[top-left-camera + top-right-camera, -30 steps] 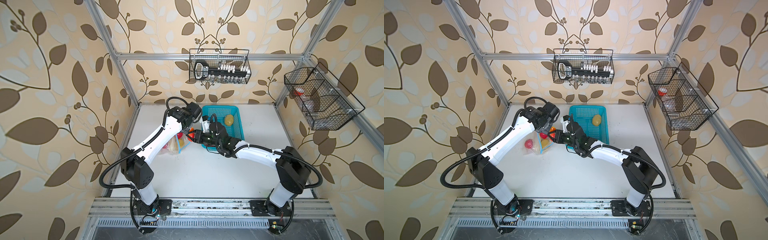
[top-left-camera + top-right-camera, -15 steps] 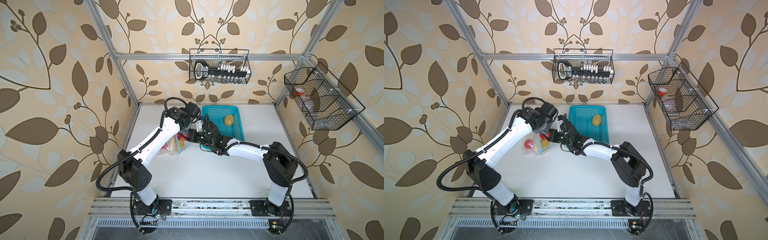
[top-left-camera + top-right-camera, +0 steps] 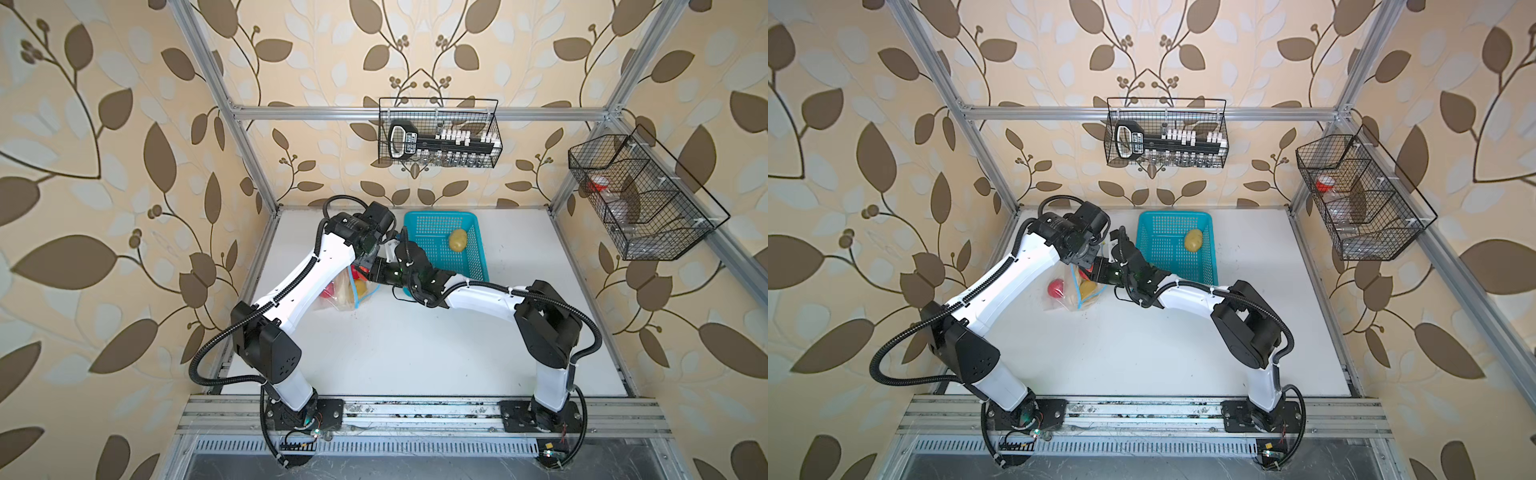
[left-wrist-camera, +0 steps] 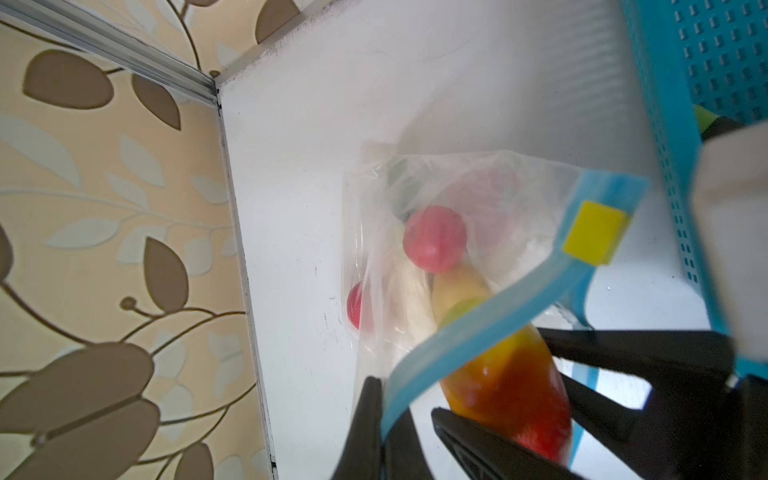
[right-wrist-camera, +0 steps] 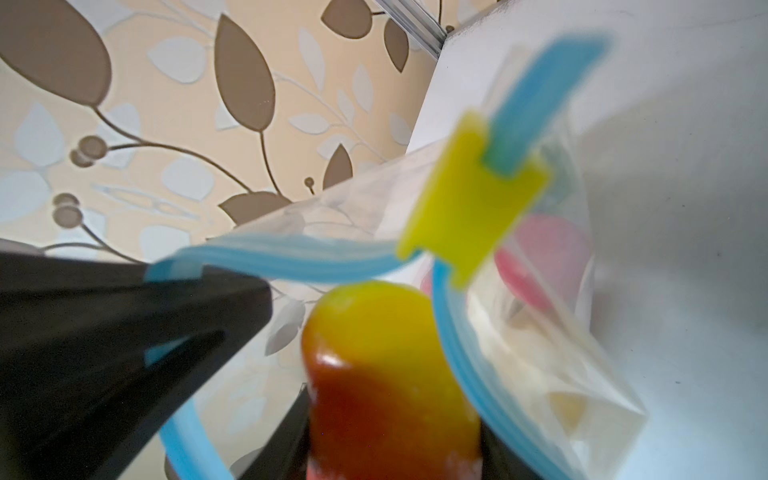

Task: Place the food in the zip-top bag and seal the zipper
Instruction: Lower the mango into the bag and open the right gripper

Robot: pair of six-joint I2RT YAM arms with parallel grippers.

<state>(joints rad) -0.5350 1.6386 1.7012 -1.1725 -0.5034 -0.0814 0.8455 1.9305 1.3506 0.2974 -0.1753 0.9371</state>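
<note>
White bench (image 3: 415, 353), bag (image 4: 415, 174) mostly filled
I pinch the zipper (image 4: 478, 328) with left jaws, right jaws grip the pepper (image 4: 507, 386) at its mouth; potato (image 3: 458, 241) and sealing remain

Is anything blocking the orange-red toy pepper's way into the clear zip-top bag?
Nothing visible. The left gripper pinches the light-blue zipper strip, holding the clear bag open; the orange-red pepper, in the right gripper, points between its two strips. The yellow slider tab sits aside.
</note>
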